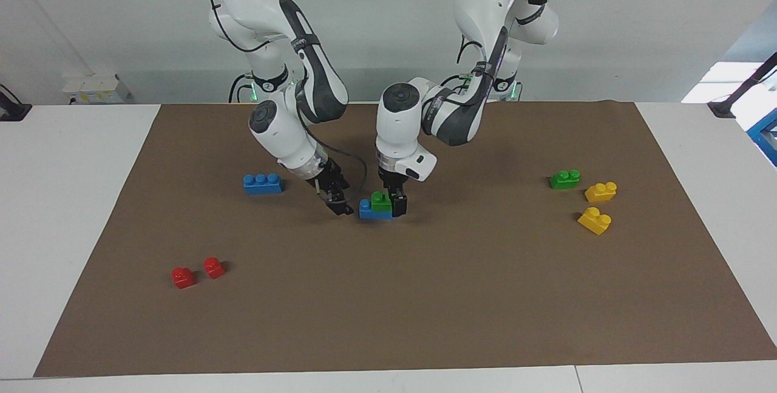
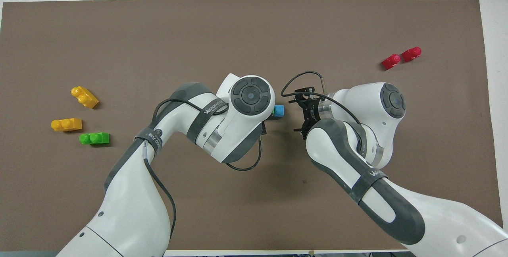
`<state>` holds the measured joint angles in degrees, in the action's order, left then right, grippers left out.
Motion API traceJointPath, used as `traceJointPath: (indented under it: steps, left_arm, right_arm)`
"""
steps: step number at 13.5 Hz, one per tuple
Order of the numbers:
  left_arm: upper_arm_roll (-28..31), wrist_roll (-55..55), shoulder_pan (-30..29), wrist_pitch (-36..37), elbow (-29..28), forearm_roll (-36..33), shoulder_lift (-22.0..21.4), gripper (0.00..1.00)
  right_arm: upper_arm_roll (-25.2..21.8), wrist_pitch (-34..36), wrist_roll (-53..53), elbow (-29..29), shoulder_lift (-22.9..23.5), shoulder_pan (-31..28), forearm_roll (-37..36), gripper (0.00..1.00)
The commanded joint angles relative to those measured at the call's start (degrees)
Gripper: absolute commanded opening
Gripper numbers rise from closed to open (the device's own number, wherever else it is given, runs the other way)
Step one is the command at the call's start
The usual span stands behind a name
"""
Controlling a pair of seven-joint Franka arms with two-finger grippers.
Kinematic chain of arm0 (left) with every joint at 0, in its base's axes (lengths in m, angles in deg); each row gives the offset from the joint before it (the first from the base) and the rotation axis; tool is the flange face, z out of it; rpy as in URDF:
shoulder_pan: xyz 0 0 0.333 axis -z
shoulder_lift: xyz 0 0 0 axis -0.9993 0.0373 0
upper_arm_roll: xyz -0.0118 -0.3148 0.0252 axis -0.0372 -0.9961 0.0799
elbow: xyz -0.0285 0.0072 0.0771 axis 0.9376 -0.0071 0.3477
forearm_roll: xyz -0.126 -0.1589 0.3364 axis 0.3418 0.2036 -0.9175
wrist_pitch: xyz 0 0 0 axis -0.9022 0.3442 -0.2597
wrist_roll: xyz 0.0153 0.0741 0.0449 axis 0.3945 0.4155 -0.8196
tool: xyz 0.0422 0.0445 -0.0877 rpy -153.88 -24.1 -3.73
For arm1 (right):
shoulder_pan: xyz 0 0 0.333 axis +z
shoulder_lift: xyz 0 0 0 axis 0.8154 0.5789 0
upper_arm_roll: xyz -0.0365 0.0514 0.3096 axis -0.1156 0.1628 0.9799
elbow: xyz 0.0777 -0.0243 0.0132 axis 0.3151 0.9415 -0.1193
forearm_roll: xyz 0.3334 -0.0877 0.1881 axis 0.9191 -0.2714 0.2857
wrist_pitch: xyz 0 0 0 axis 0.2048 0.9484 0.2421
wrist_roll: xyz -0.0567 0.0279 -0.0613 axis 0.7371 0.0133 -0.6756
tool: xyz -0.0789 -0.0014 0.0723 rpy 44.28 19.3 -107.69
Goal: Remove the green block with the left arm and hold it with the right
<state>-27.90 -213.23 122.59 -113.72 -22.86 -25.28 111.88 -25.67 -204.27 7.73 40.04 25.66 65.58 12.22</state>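
Because the green block (image 1: 381, 200) sits studded onto a blue brick (image 1: 371, 211) mid-mat, well away from every desk edge, my left gripper (image 1: 396, 203) hovers open over it while my right gripper (image 1: 341, 206) hovers beside the brick, fingers unreadable, presumably to steady it.

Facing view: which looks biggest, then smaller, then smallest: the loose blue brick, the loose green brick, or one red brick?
1. blue brick, three studs long
2. green brick, two studs
3. red brick, smallest, though it lies nearest the camera

Two green blocks (image 1: 381, 200) (image 1: 564, 179), two blue bricks (image 1: 262, 183) (image 1: 371, 210), two yellow bricks (image 1: 601, 191) (image 1: 594, 220), two red bricks (image 1: 183, 277) (image 1: 213, 267).
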Motion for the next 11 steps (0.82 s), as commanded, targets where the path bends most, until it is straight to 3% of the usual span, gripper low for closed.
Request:
traceJointPath:
  steps: [1, 11]
  left_arm:
    - [0.81, -1.27, 0.69, -1.56, -1.22, -0.95, -0.54, 1.00]
    - [0.89, -1.35, 0.69, -1.91, -1.22, -1.03, -0.54, 1.00]
  right_arm:
    - [0.06, -1.48, 2.21, 0.89, -0.08, 0.03, 1.51, 0.93]
    - [0.06, -1.48, 2.29, 0.89, -0.08, -0.05, 1.51, 0.93]
